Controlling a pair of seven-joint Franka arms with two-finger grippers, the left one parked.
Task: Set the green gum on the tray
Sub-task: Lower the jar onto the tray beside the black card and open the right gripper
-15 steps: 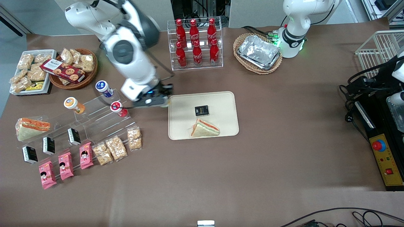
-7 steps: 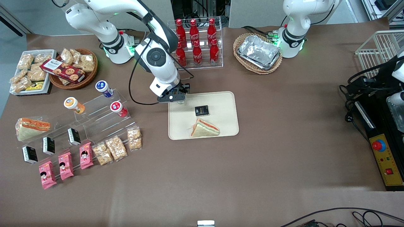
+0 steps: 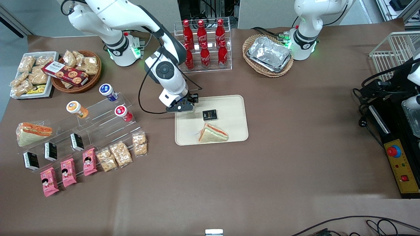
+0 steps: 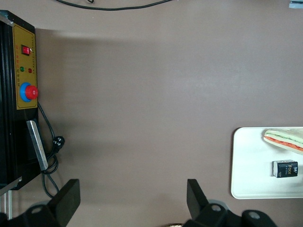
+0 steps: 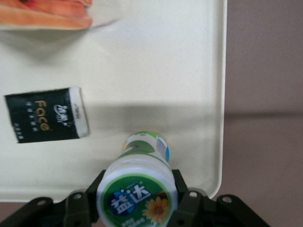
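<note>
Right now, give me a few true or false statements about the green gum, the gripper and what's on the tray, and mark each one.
1. The gripper is shut on the green gum. True.
2. The gripper is over the clear display stand. False: it is over the cream tray, at the tray's corner nearest the working arm's base.
3. A black packet and a sandwich lie on the tray. True.
4. The sandwich is farther from the front camera than the black packet. False: it is nearer.
</note>
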